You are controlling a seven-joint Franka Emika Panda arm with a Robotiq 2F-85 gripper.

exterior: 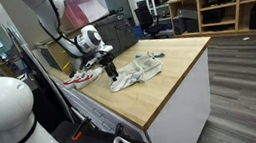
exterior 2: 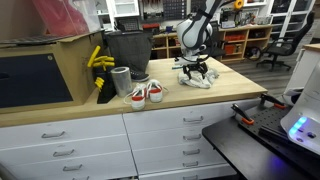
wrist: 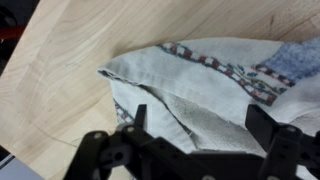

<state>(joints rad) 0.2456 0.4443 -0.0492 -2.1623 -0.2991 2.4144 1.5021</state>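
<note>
Two fingers of my gripper stand wide apart, gripping nothing, just above a crumpled grey towel with a patterned border. That towel lies on the wooden countertop. In an exterior view, red-and-white sneakers sit near it, not touching, beside a grey cup.

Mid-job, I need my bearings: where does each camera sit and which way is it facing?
Exterior view: off a corner of the counter, looking across it at the towel; arm and hand show.
Exterior view: facing the drawer fronts, looking at sneakers and towel; arm shows.
Wrist view: looking down on the towel; open hand's fingers show.
All three share the towel.
</note>
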